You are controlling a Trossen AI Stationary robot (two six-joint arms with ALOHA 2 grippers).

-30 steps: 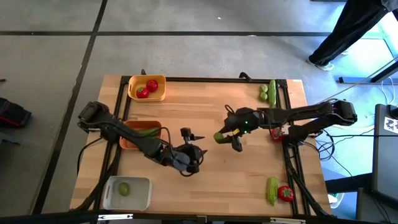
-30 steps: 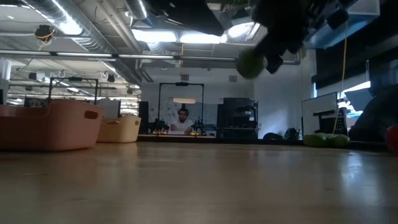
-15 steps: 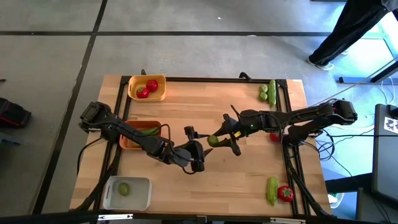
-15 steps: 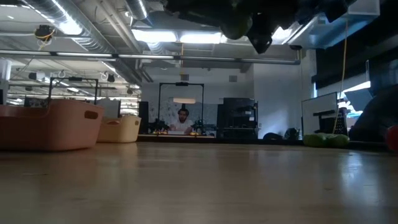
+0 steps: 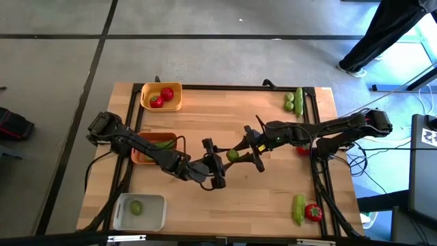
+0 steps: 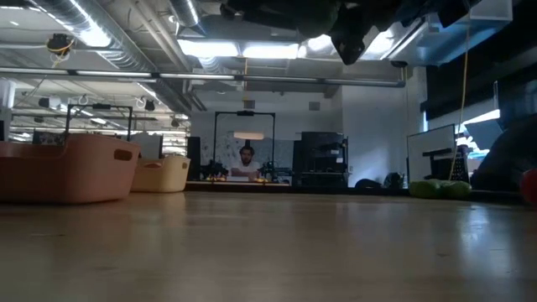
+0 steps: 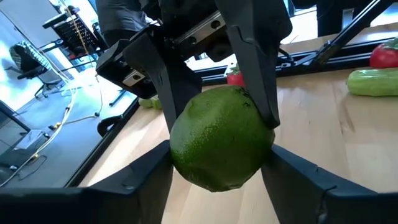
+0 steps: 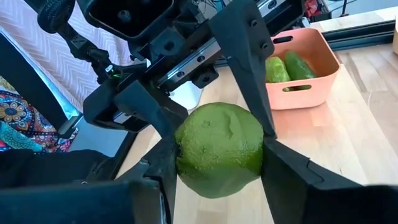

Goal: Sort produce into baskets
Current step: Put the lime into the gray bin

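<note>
A pale-green lime (image 5: 233, 155) hangs above the table's middle, between my two grippers. My right gripper (image 5: 244, 153) reaches in from the right and is shut on it. My left gripper (image 5: 220, 161) meets it from the left, with its fingers against the same lime (image 7: 221, 143). The yellow basket (image 5: 162, 96) holds two tomatoes. The orange basket (image 5: 153, 147) holds two green vegetables. The white basket (image 5: 140, 212) holds one lime. In the low view both grippers show only as dark shapes at the top (image 6: 352, 33). My left gripper has the lime between its two fingers (image 7: 155, 177), on two opposite sides of the half nearer to it (image 7: 186, 168). The fingers lie level and come from the table's left. The lime is clear of the table. My right gripper pinches the lime between its two fingers (image 8: 292, 180), on two opposite sides of the half nearer to it (image 8: 252, 165). The fingers lie level and come from the table's right. The lime is clear of the table.
A cucumber (image 5: 299, 97) and two limes (image 5: 289, 102) lie at the far right. A cucumber (image 5: 298, 208) and a tomato (image 5: 313, 212) lie at the near right. Another tomato (image 5: 301, 149) lies under my right arm. A person stands beyond the far right corner (image 5: 382, 34).
My right gripper has carried the lime toward the table's left, and in the low view the lime has risen out of the picture. My left gripper has moved right toward it until its fingers flank the lime. In the last half second both have barely moved.
</note>
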